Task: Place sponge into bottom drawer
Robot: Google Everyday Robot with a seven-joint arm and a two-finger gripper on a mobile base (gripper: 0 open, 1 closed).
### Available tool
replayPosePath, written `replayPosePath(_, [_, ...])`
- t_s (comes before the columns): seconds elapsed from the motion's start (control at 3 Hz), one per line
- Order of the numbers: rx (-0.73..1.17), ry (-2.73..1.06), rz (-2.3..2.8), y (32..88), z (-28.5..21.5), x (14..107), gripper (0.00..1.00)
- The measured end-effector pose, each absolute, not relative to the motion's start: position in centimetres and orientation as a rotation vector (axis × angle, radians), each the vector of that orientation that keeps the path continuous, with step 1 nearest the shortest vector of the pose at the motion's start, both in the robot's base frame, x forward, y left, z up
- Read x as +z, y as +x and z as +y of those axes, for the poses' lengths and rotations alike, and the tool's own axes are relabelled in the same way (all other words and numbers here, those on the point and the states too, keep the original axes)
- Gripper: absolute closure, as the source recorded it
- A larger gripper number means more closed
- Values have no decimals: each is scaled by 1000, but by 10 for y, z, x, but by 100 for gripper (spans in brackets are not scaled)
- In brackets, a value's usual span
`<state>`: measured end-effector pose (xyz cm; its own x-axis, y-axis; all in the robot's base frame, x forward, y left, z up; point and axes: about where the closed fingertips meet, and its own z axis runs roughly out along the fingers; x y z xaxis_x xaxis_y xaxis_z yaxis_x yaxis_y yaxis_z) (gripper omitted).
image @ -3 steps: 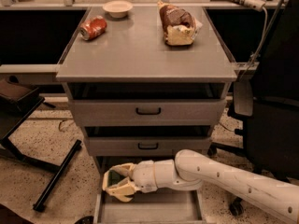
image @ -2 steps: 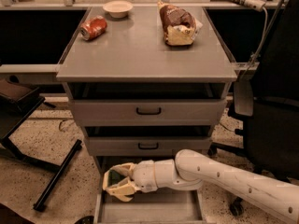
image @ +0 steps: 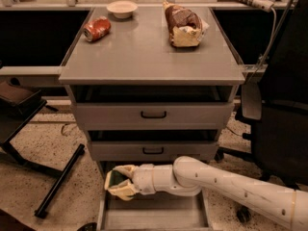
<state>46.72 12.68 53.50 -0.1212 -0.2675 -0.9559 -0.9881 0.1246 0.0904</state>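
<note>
The bottom drawer (image: pixel 154 215) is pulled open at the foot of the grey cabinet, its flat grey floor showing. My gripper (image: pixel 115 181) reaches in from the right over the drawer's left rear corner. It is shut on the sponge (image: pixel 111 179), whose dark green face shows between the pale fingers (image: pixel 123 190). The sponge is held well above the drawer floor, at the left wall.
The two upper drawers (image: pixel 154 113) with black handles are closed. On the cabinet top (image: pixel 144 57) lie a red can (image: pixel 96 28), a white bowl (image: pixel 121 8) and a brown snack bag. A black office chair (image: pixel 279 124) stands right; a dark stand leg (image: pixel 60 179) lies left.
</note>
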Motion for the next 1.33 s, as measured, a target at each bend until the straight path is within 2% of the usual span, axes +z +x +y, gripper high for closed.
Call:
replayPosePath(0.67, [804,-1080,1703,546,109,452,100])
replayPosePath(1.33, [770,-988,1859,546,72,375,100])
